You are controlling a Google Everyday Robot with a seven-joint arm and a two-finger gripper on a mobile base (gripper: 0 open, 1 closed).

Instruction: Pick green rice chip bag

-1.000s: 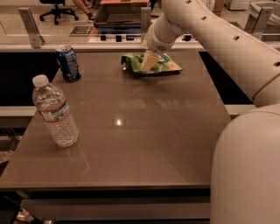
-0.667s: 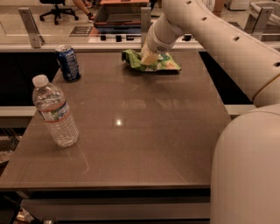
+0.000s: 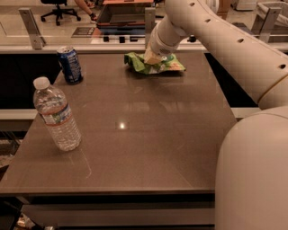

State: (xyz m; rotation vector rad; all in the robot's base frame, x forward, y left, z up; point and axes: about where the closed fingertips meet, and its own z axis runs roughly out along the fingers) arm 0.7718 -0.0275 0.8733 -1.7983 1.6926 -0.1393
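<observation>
The green rice chip bag (image 3: 173,66) lies crumpled on the desk (image 3: 148,134), close to the far edge and a little right of that edge's middle. It is nearer the far right corner than the far left one. Its left end is bunched up, while its right end lies flatter and shows some pale and orange print.

The pincer (image 3: 153,57) is down on the middle-left part of the bag and touches it, with green foil showing on both sides of it. Its tip is lost against the crinkled foil, so I cannot tell whether the pincer is wide, narrow or clamped on the bag.

The white arm (image 3: 216,38) reaches in from the right and crosses above the desk's far right corner. The robot's rounded body (image 3: 254,175) covers the desk's near right corner.

The blue soda can (image 3: 69,64) stands upright near the far left corner, well apart from the bag. The clear water bottle (image 3: 57,117), with a white cap, stands upright beside the left edge about halfway along it. It is nearer the front than the can and does not touch it.

A small bright reflection sits on the desk's bare middle. Beyond the far edge a slanted metal post (image 3: 30,28) rises from a ledge, and the base of an office chair (image 3: 58,5) shows on the floor behind it.
</observation>
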